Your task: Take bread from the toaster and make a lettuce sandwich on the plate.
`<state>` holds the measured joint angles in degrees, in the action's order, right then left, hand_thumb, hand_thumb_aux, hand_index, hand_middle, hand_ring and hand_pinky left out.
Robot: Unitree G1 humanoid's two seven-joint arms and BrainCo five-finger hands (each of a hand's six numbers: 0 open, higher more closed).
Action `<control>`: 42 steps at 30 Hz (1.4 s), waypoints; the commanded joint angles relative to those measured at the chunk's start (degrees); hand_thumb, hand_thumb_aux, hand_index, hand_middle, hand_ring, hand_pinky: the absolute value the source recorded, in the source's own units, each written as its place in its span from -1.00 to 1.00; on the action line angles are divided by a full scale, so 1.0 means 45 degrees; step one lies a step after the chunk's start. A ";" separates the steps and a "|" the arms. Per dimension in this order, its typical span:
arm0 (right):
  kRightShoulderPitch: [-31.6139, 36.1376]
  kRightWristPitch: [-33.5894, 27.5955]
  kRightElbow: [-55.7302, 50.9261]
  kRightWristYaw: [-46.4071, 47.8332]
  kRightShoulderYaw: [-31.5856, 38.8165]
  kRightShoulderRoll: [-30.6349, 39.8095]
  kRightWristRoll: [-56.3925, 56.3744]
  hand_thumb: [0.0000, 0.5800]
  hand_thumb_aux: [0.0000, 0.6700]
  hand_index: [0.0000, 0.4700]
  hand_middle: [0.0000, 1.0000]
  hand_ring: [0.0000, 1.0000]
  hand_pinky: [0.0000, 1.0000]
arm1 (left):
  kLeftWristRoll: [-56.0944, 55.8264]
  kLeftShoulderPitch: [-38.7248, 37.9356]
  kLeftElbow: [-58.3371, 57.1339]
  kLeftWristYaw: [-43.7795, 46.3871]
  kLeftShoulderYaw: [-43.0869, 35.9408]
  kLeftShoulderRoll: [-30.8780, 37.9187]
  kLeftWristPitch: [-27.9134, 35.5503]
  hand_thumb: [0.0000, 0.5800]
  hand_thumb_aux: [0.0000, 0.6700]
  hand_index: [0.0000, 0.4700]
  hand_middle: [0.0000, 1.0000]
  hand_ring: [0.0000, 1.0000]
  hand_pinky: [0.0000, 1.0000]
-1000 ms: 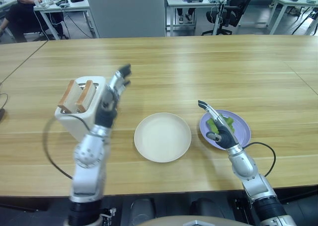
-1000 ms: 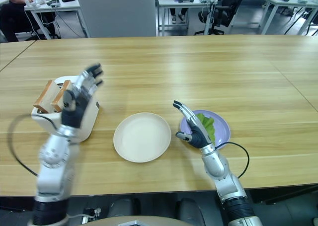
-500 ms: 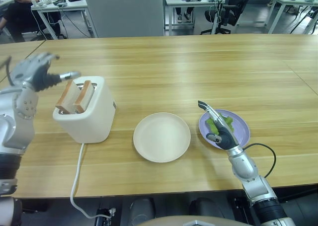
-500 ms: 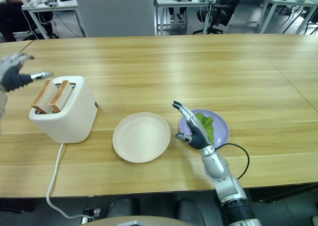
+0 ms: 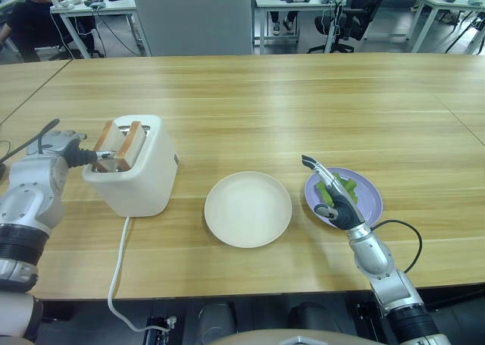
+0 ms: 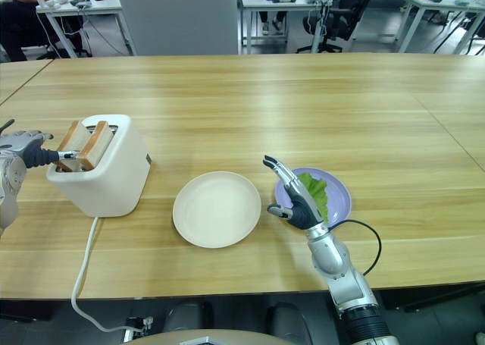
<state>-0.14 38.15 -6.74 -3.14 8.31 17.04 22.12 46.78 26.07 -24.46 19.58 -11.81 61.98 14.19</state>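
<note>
Left hand (image 5: 64, 152) at the toaster's (image 5: 144, 182) nine o'clock touches the left bread slice (image 5: 104, 142); grasp cannot be told. Right hand (image 5: 336, 203), released, hovers at eight o'clock of the purple plate (image 5: 373, 201) holding lettuce (image 5: 346, 186).

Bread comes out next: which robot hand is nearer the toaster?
Left. The left robot hand is at the toaster's left side, by the bread; the right robot hand is far across, at the purple plate.

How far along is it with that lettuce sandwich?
Nothing looks finished yet: the white plate is bare and both bread slices stand in the toaster. In hand: the left hand is at the toaster's left side, by the slices. Left to do: move the slices to the plate and add the lettuce, which lies on the purple plate beside the open right hand.
</note>
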 commanded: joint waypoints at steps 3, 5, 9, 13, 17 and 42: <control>-0.0089 -0.0173 0.0261 0.0169 0.0055 0.0063 0.0173 -1.00 -1.00 -1.00 -1.00 -1.00 -1.00 | -0.0294 0.0197 -0.0221 -0.0009 -0.0155 -0.0584 -0.0436 0.87 0.48 0.45 -1.00 -1.00 -1.00; -0.0097 -0.0189 0.0296 0.0192 0.0061 0.0070 0.0171 -1.00 -1.00 -1.00 -1.00 -1.00 -1.00 | -0.0525 0.0237 -0.0001 -0.0367 0.0055 -0.0798 -0.0661 0.98 0.82 0.78 -1.00 -1.00 -1.00; -0.0102 -0.0272 0.0377 0.0233 0.0024 0.0087 0.0211 -1.00 -1.00 -1.00 -1.00 -1.00 -1.00 | -0.1128 0.0539 0.0371 -0.1757 0.0920 -0.1042 -0.1232 1.00 1.00 0.96 -0.18 -0.18 -0.18; -0.0038 -0.0464 0.0326 0.0155 -0.0179 0.0162 0.0231 -1.00 -1.00 -1.00 -1.00 -1.00 -1.00 | -0.1988 0.0816 0.0529 -0.2504 0.1769 -0.1064 -0.1846 1.00 1.00 0.96 0.92 0.92 0.92; 0.0015 -0.0560 0.0338 0.0112 -0.0296 0.0231 0.0253 -1.00 -1.00 -1.00 -1.00 -1.00 -1.00 | -0.2493 0.0727 0.0490 -0.2899 0.2155 -0.1170 -0.2393 1.00 1.00 0.96 1.00 1.00 1.00; 0.3336 -0.2640 -0.7273 -0.5402 0.1454 0.5972 0.7866 -1.00 -1.00 -1.00 -1.00 -1.00 -1.00 | -0.9643 -0.1130 1.0092 0.0100 0.3860 -0.5048 -0.0555 1.00 1.00 0.96 1.00 1.00 1.00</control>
<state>13.54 25.98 -35.59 -25.55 12.73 43.59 56.44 5.60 22.34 18.70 17.13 8.54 40.51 8.78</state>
